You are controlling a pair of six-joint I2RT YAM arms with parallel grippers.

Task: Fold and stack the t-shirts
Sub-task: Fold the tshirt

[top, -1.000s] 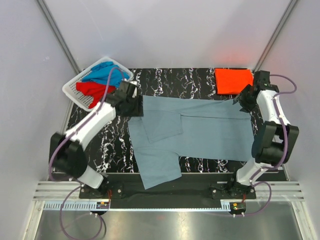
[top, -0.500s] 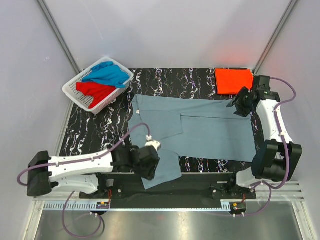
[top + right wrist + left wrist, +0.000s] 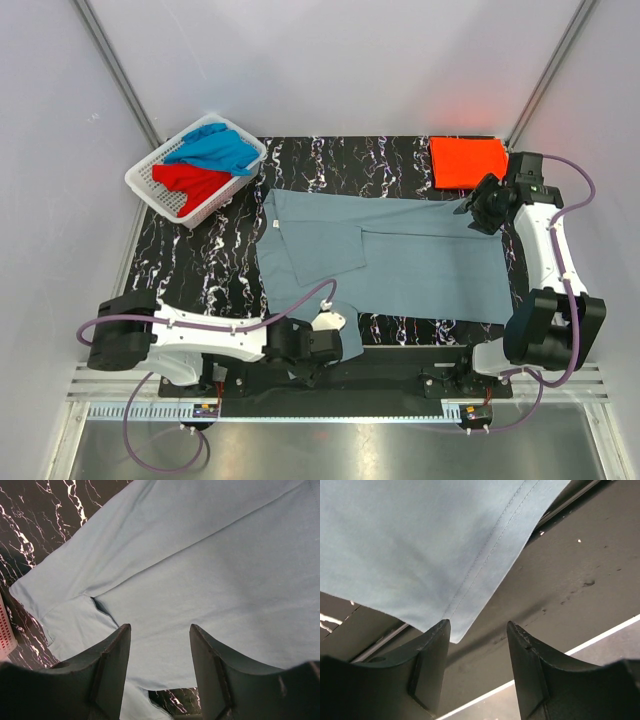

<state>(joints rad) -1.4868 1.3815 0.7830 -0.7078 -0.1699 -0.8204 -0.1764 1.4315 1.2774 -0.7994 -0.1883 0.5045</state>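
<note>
The dull grey-blue t-shirt [image 3: 400,260] lies spread on the black marbled table [image 3: 200,270], one sleeve folded in. Its near corner [image 3: 420,545] hangs at the table's front edge. My left gripper [image 3: 318,348] is low at that edge and open [image 3: 477,625], with the hem corner just beside its left finger and nothing between the jaws. My right gripper [image 3: 480,212] hovers open [image 3: 160,627] over the shirt's far right end [image 3: 200,555]. A folded orange-red t-shirt [image 3: 467,160] lies at the back right. The bright blue [image 3: 215,148] and red [image 3: 190,180] t-shirts sit in the basket.
The white slotted basket [image 3: 150,190] stands at the back left corner, partly off the table. A dark rail with a white line [image 3: 580,580] runs below the table's front edge. Pale walls close in on both sides.
My left arm has swung from the shirt's far left corner by the basket down to the near edge, low at the hanging corner. The right arm has hardly moved.
</note>
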